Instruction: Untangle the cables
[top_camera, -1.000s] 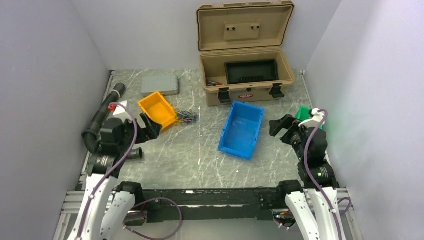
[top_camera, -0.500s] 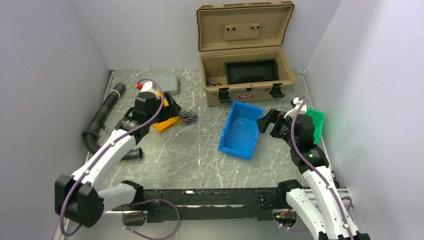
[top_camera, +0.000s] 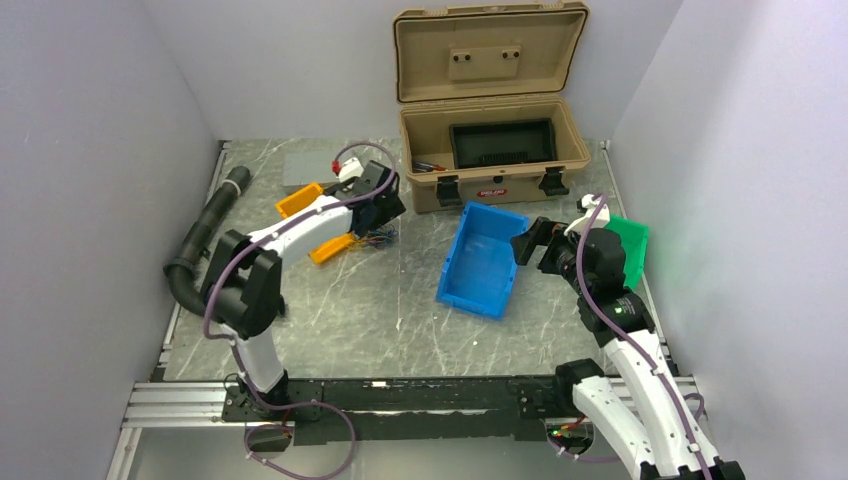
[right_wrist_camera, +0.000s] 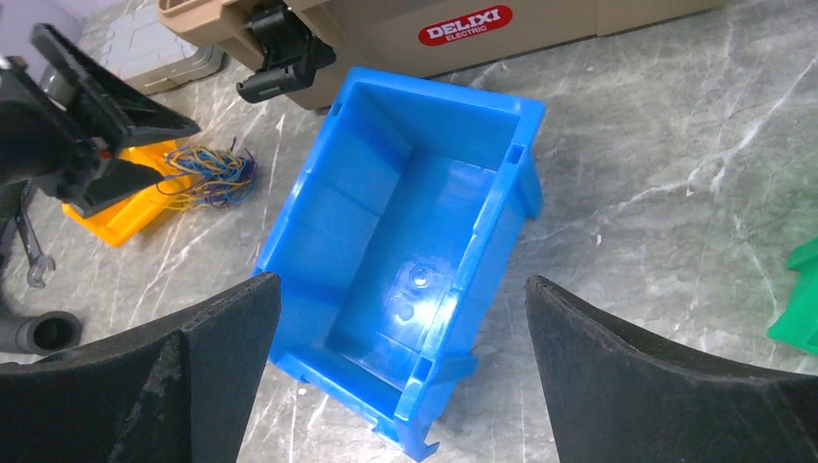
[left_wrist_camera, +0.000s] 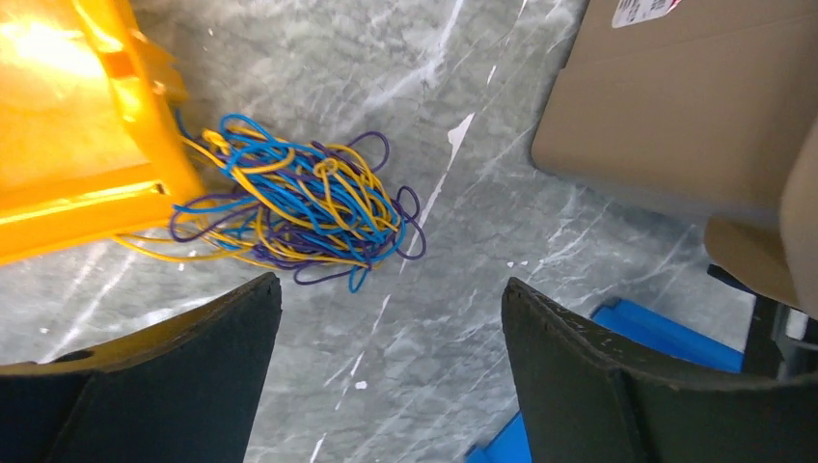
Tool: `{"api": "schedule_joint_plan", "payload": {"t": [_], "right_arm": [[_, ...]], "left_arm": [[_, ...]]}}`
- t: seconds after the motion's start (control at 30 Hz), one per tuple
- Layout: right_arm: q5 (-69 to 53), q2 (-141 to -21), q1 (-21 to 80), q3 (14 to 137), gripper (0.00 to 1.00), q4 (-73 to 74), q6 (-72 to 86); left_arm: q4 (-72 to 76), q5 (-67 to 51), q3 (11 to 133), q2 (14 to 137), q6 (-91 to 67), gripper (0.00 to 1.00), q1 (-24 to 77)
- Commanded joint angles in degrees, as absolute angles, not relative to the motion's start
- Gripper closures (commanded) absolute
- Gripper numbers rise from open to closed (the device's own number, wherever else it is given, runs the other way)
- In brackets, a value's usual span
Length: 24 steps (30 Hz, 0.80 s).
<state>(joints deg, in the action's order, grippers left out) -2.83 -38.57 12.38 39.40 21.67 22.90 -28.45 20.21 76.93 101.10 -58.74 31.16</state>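
Within the last second the left arm has swung out from its folded pose at the left edge, crossed over the orange bin [top_camera: 330, 248] and brought the left fingers [top_camera: 385, 213], still moving, above the cables [left_wrist_camera: 299, 203]. The right arm has only eased forward, so the right fingers [top_camera: 527, 245] now hang by the right rim of the blue bin [top_camera: 495, 213]. The cables themselves have not shifted. They remain 1 loose knot of blue, yellow-orange and dark purple strands lying on the surface [top_camera: 380, 310], pressed against the corner of the orange bin, with the tan case [top_camera: 490, 185] just beyond. In the left wrist view, the 2 left fingers stand wide apart with bare marble between them and hold nothing, and the knot sits ahead of them rather than in the gap. The right fingers are spread just as wide and are empty, looking down into the blue bin. As I read it, the reach is still under way and no untangling has begun. The left arm would need to move forward and down to bring a few outer loops into its gap. A deep bite risks clamping the whole clump, or dragging it and the orange bin along together.
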Motion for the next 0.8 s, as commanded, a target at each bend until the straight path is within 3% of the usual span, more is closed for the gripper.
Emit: {"api": "schedule_joint_plan", "payload": {"t": [0.0, 0.2, 0.37, 0.43, 0.47, 0.5, 0.53, 0.77], "right_arm": [[-1.4, -37.1, 12.7, 39.6, 0.0, 18.3, 21.5], [-1.2, -36.5, 12.7, 40.0, 0.0, 19.1, 20.9], [-1.4, -35.8, 12.7, 39.6, 0.0, 19.5, 21.5], [-1.5, -35.6, 12.6, 38.7, 0.0, 19.2, 22.6], [-1.5, -35.6, 12.7, 38.1, 0.0, 18.9, 23.3], [-1.6, -35.7, 12.6, 37.6, 0.0, 18.7, 23.9], [-1.7, -35.8, 12.6, 37.3, 0.0, 18.7, 24.4], [-9.9, -36.9, 12.7, 35.4, 0.01, 17.3, 24.8]], "left_arm": [[-34.2, 25.6, 82.9, 106.0, -65.8, 0.14, 32.4], [-44.0, 28.3, 92.6, 115.9, -68.0, 0.2, 32.4], [-40.4, 25.9, 89.0, 117.1, -67.7, 0.32, 32.0], [-37.1, 20.3, 86.2, 117.6, -66.3, 0.47, 30.8], [-35.8, 18.5, 84.6, 117.7, -65.9, 0.6, 30.4], [-35.0, 17.6, 83.6, 117.3, -65.4, 0.75, 30.4], [-32.8, 16.4, 82.0, 116.3, -63.9, 0.97, 30.4], [-16.4, 1.6, 68.4, 101.7, -47.4, 1.0, 31.1]]}}
